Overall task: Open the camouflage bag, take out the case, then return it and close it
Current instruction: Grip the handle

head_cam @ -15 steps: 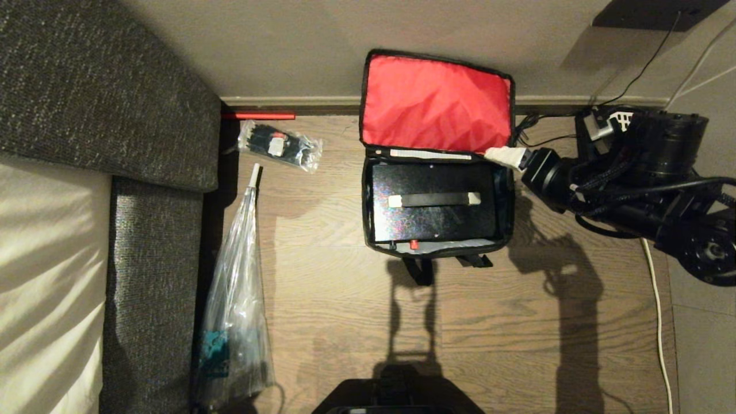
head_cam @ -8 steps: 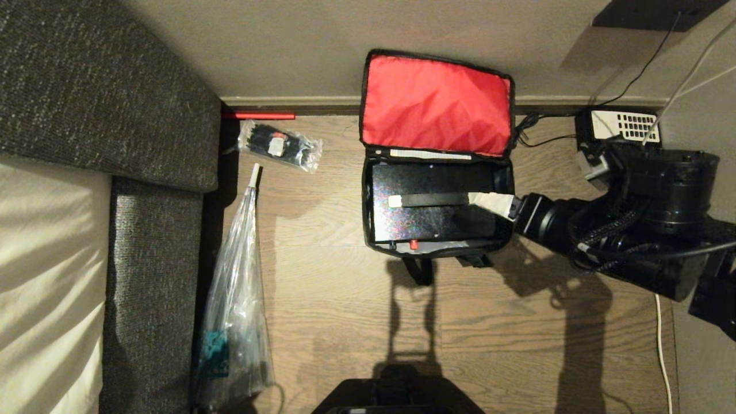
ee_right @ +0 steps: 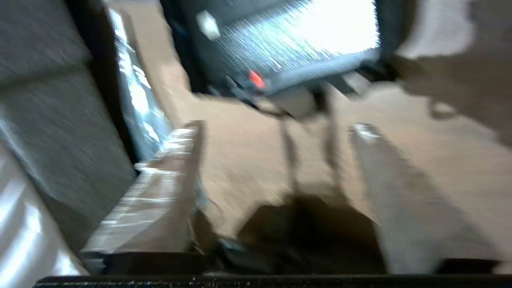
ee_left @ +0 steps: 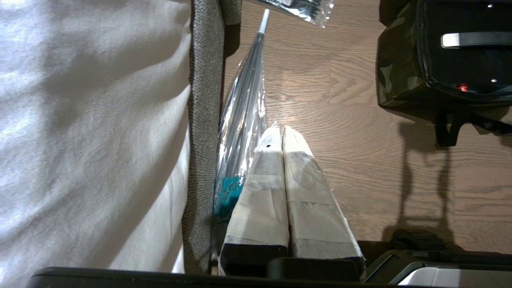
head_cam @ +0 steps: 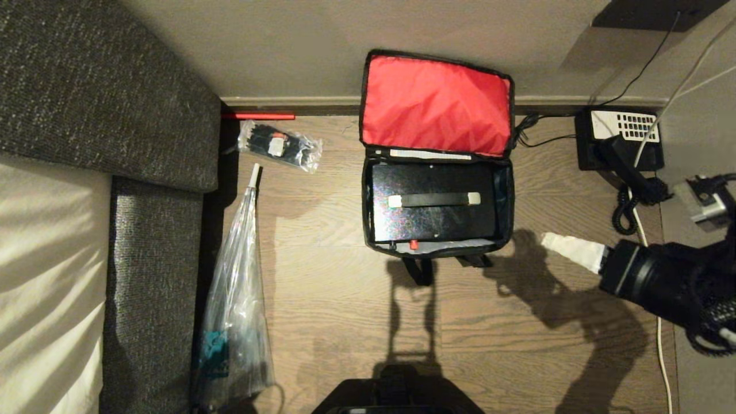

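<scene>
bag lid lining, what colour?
Red. The camouflage bag lid lining shows best in the head view.

Bare floor (head_cam: 517, 345) before the camouflage bag (head_cam: 368, 190) (telephone (head_cam: 618, 141) beside)

The right gripper (head_cam: 552, 242) is hanging low on the right side with fingers apart, while the left gripper (ee_left: 280, 134) is resting pressed together.
</scene>
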Tool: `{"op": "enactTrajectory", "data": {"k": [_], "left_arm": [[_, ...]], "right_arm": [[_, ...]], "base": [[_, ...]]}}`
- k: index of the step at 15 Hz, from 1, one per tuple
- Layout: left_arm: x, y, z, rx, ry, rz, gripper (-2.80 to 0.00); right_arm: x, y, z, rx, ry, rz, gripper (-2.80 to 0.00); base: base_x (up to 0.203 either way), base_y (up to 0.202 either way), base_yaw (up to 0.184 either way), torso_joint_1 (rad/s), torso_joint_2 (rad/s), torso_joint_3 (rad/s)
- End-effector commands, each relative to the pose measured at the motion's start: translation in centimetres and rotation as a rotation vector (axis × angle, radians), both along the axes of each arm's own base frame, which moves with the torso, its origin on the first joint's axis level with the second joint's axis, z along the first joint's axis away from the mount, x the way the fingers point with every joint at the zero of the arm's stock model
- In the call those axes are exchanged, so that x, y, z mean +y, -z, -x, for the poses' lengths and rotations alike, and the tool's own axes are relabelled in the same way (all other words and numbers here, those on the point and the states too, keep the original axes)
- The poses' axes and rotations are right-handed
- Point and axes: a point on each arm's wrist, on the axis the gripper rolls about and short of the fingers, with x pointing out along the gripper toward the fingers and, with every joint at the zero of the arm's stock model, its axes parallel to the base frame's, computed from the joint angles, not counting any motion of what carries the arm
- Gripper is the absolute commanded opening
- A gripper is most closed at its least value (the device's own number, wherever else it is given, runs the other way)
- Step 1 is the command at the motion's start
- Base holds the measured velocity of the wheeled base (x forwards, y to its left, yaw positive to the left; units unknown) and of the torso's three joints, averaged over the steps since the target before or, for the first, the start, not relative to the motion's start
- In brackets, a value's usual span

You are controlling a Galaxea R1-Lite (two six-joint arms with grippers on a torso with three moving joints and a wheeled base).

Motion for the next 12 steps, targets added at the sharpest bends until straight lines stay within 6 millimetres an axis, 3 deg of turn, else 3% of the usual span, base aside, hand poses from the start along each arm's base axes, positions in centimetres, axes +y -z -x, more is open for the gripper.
{"op": "enactTrajectory", "data": {"k": [1,7,12], "left_arm": [[0.0,1.1,-0.3,0.04,0.001,0.0,-2.8],[0.0,1.1,-0.3,0.04,0.001,0.0,-2.8],[0.0,1.1,-0.3,0.041,0.0,0.001,-2.8]], "right_arm": [[-1.7,-0.3,3.2,-0.018,0.037,0.015,-2.8],[-5.7,1.9,9.9,0.089,0.232,0.321,-2.8],[-7.8,2.6,12.0,0.147,0.391,0.688,-2.8]], "base": [[0.0,0.0,0.0,0.0,0.0,0.0],[0.0,0.0,0.0,0.0,0.0,0.0],[0.0,0.0,0.0,0.0,0.0,0.0]]}}
